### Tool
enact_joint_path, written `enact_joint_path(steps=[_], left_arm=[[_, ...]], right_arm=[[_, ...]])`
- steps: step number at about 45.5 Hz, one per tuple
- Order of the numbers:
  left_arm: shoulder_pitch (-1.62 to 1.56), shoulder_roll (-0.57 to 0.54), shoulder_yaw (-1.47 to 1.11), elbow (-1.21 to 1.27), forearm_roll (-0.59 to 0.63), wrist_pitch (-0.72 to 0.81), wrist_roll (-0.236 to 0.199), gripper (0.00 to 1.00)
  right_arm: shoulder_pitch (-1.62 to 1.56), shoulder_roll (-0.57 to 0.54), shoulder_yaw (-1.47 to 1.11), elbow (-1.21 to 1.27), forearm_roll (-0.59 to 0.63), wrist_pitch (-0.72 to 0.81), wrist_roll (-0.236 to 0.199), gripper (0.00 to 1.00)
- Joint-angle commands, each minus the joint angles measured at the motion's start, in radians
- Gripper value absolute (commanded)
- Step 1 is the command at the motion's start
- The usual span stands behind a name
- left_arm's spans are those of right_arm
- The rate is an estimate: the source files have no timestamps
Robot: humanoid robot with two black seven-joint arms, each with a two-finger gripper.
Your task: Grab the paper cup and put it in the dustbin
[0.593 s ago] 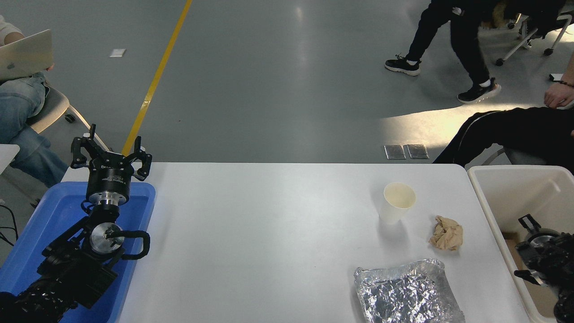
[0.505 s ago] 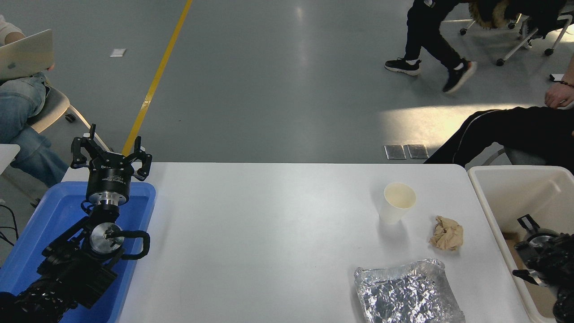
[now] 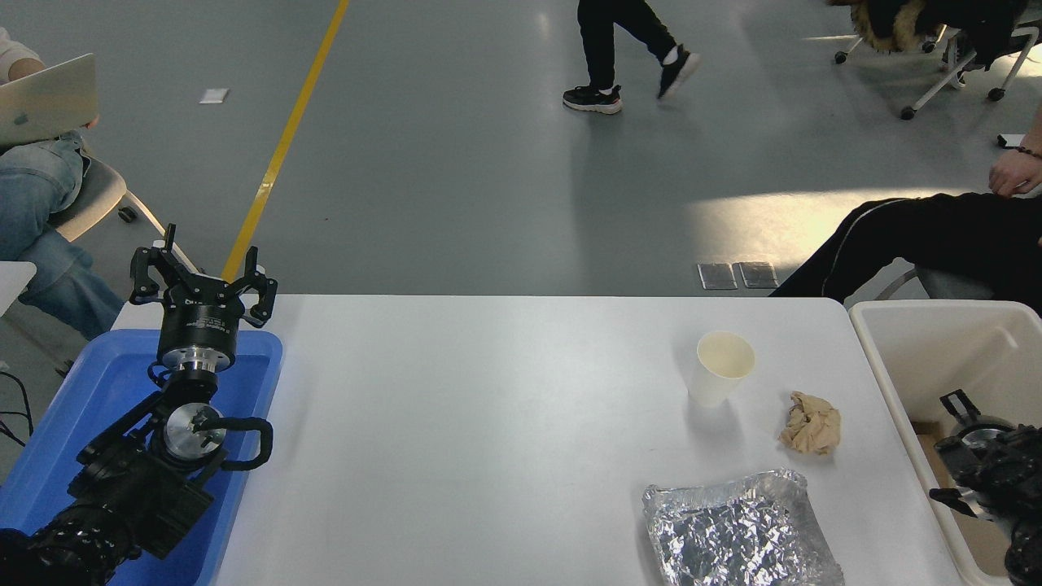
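A small white tapered paper cup with a cream inside and a rolled rim stands upright on the white table, toward its far right part, its mouth open to the camera. Just beside it, nearer the right edge, lies a crumpled tan paper wad, apart from the cup. Nearer the camera than both sits a crinkled silver foil tray, cut off by the bottom edge.

The large rectangular off-white plastic dustbin with a thick rounded rim stands against the table's right end. The right claw hangs inside the bin's outline, well apart from the cup; only part of its black body shows at the picture's edge, and I cannot tell whether its fingers are spread or pressed together.

The left claw is parked at the lower left over a flat blue plastic tray, its black fingers spread and holding nothing.

Beyond the table, a seated person's dark-trousered leg reaches in from the right, and another person's legs cross the grey floor at the top.
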Motion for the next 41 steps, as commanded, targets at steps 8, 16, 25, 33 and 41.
enact_joint_path(steps=[8, 16, 25, 33, 41], left_arm=[[0.000, 0.001, -0.001, 0.000, -0.001, 0.000, -0.001, 0.99], [0.000, 0.001, -0.001, 0.000, 0.002, 0.000, -0.001, 0.99], [0.000, 0.001, -0.001, 0.000, 0.002, -0.001, -0.001, 0.99], [0.000, -0.001, -0.001, 0.000, 0.002, -0.003, -0.001, 0.99], [0.000, 0.001, 0.001, 0.000, 0.002, -0.004, 0.001, 0.99]], right_arm=[[0.004, -0.047, -0.042, 0.039, 0.005, 0.009, 0.005, 0.00], [0.046, -0.071, -0.068, 0.133, 0.005, 0.009, 0.003, 0.55], [0.235, -0.272, -0.079, 0.490, -0.008, -0.001, 0.002, 0.68], [0.401, -0.446, -0.126, 0.769, -0.018, 0.009, 0.008, 0.81], [0.641, -0.466, -0.410, 0.937, -0.038, 0.011, 0.012, 0.95]])
